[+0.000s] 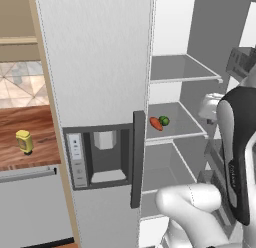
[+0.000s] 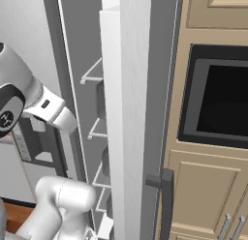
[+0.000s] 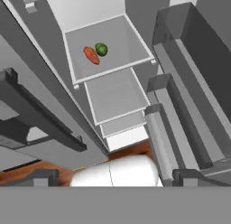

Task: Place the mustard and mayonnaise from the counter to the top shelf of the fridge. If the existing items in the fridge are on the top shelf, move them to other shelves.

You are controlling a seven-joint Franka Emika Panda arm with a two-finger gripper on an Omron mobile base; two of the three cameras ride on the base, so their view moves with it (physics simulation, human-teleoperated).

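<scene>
Beside open fridge (image 1: 100, 57), wood counter (image 1: 25, 137), mustard (image 1: 24, 141)

Brushed silver-grey fridge (image 1: 100, 67) with a dark grey dispenser panel (image 1: 100, 154) and a dark handle (image 1: 137, 157). White-grey interior, flat grey shelves (image 1: 177, 69) with thin pale rims. Orange-red carrot (image 1: 156, 123) touching a round green vegetable (image 1: 164, 120) at its 2 o'clock. Yellow mustard (image 1: 24, 141) with a darker label band on a reddish-brown, wood-grain counter (image 1: 35, 127). Beige and grey patterned tiles (image 1: 22, 84) at 12 o'clock from the counter. Tan cabinets (image 2: 213, 186) around a black oven recess (image 2: 220, 103). White arm (image 1: 235, 157) with black joints.
</scene>
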